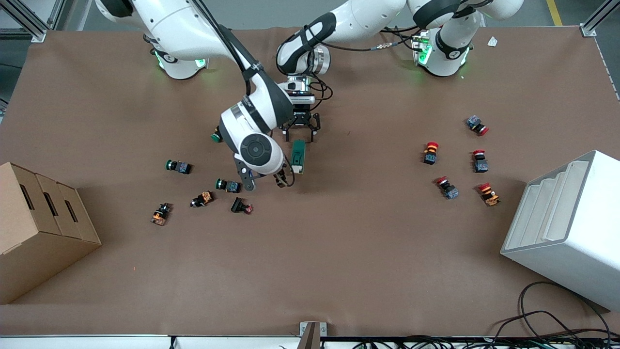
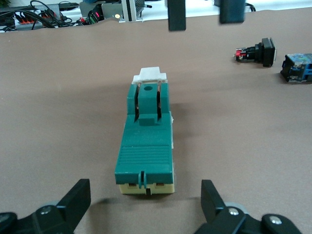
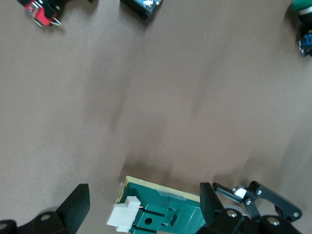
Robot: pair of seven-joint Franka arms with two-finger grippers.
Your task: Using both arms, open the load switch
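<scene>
The load switch [image 1: 298,156] lies flat on the brown table near the middle, a dark-green block on a cream base. Its white lever [image 2: 149,75] is at the end nearer the front camera. My left gripper [image 1: 301,129] hangs open just over the switch's other end, its fingers [image 2: 78,200] wider than the block [image 2: 146,146]. My right gripper [image 1: 278,180] is open over the lever end. The white lever [image 3: 124,214] and green body show between its fingers [image 3: 75,204]. Neither gripper holds the switch.
Green and orange push-buttons [image 1: 227,185] lie scattered toward the right arm's end, one black-and-red part [image 1: 241,206] among them. Red-capped push-buttons [image 1: 430,152] lie toward the left arm's end. A cardboard box [image 1: 43,228] and a white rack [image 1: 566,228] stand at the table's two ends.
</scene>
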